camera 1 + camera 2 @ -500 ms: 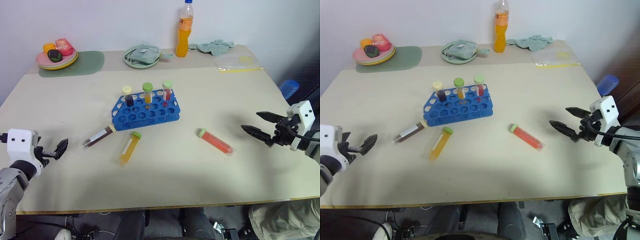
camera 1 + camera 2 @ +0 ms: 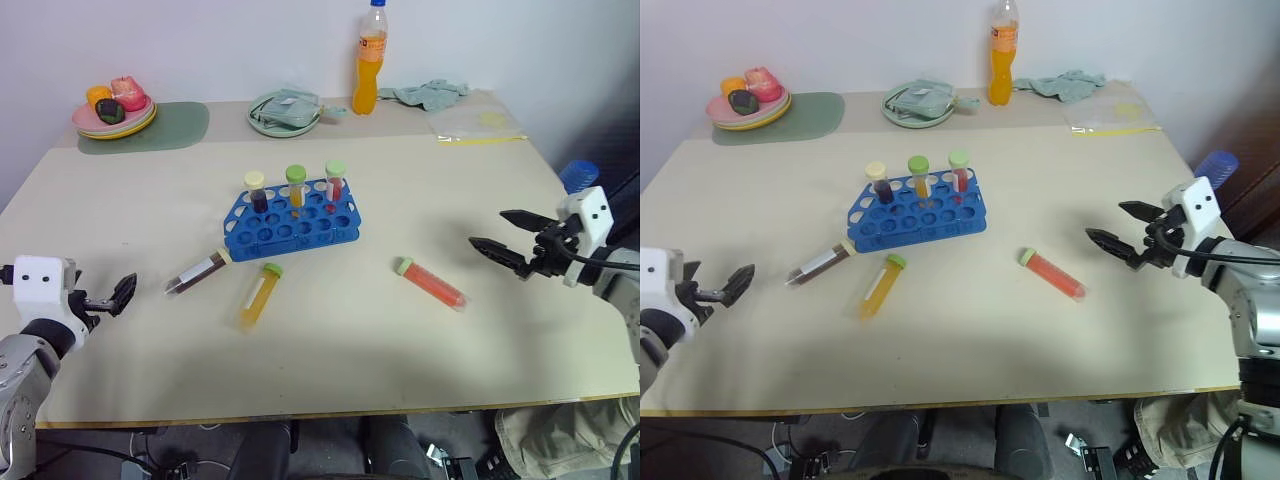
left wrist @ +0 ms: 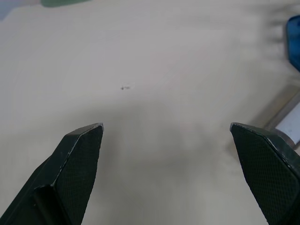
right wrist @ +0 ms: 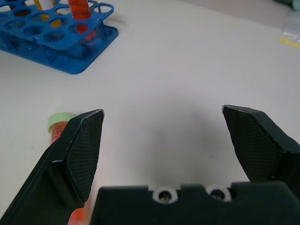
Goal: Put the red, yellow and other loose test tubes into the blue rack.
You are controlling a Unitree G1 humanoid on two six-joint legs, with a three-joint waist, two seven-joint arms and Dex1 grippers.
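The blue rack (image 2: 291,222) stands mid-worktop with three capped tubes upright in its back row. In front lie three loose tubes: dark (image 2: 198,271), yellow (image 2: 260,296), and red (image 2: 431,282).

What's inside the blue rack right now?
The blue rack holds three capped tubes upright in its back row: dark, yellow, red. Other visible holes look empty.

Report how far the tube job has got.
Done: three capped tubes stand upright in the bright blue plastic rack. In hand: nothing; the left pincer and right pincer are both open and empty. Left: the dark brown tube, yellow tube and red tube lie loose on the beige table.
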